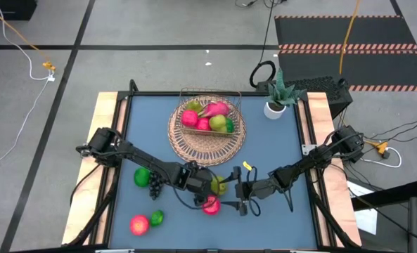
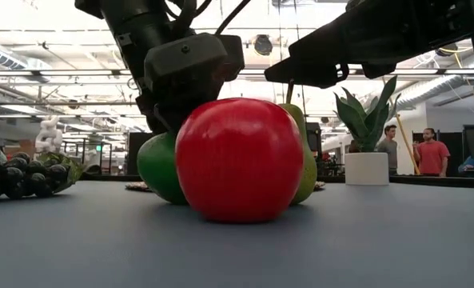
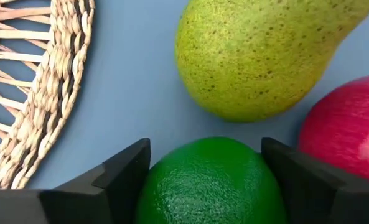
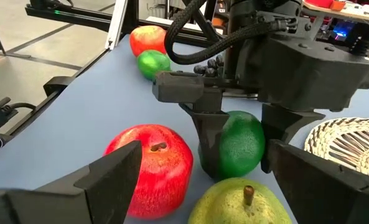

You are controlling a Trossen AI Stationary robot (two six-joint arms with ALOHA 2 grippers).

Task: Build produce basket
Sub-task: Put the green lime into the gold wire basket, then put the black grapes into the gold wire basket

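Grey workshop floor with cables surrounds my blue-topped table with its pale wooden edges, and from above I can see where this job stands. At the far middle of the table sits the thin wire basket on a round tan woven mat, and its well already holds a small heap of toy produce: a pink-red apple, a pink dragon fruit, another red piece and a few green ones. That's a start, but plenty is left on the table. Near the front left lie a red apple and a small green lime; further up on the left are another round green fruit and a dark grape bunch. Right in the middle, between my two arms, is a tight cluster: a glossy red apple, a speckled yellow-green pear and a round green lime. My left gripper is down over that lime, one dark finger on each side of it and close against it; I can't tell yet whether it's truly clamped, and the lime seems to be sitting on the table. My right gripper hangs just beside the cluster with its fingers spread wide and nothing between them. I'd call it nearly half done, with about seven pieces to go. A small white pot with a spiky green plant stands at the far right corner, not part of the load.
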